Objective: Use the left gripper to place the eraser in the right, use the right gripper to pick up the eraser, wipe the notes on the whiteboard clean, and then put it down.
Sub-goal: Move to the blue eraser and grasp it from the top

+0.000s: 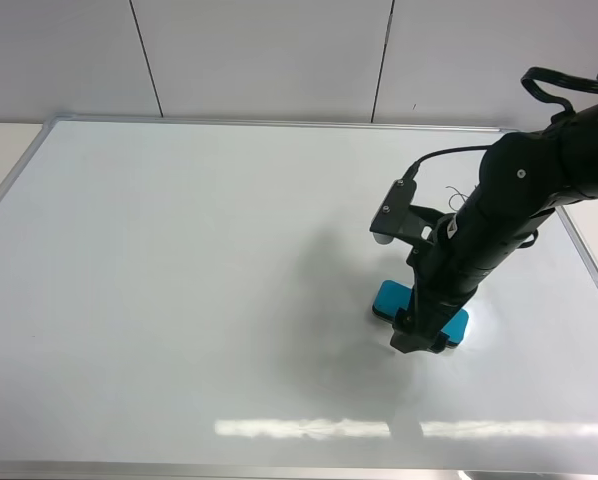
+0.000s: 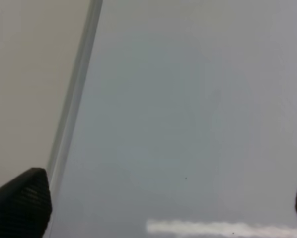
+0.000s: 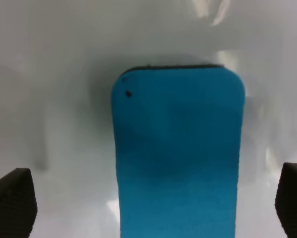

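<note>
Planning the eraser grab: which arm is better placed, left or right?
Right. The right gripper hangs open directly over the eraser, fingers on either side. The left gripper is open above the whiteboard by its frame, with no eraser in view.

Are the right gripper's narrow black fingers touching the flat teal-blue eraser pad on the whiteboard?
Apart. In the right wrist view, the right gripper stands open, and bare whiteboard shows between each finger and the teal-blue eraser pad.
</note>
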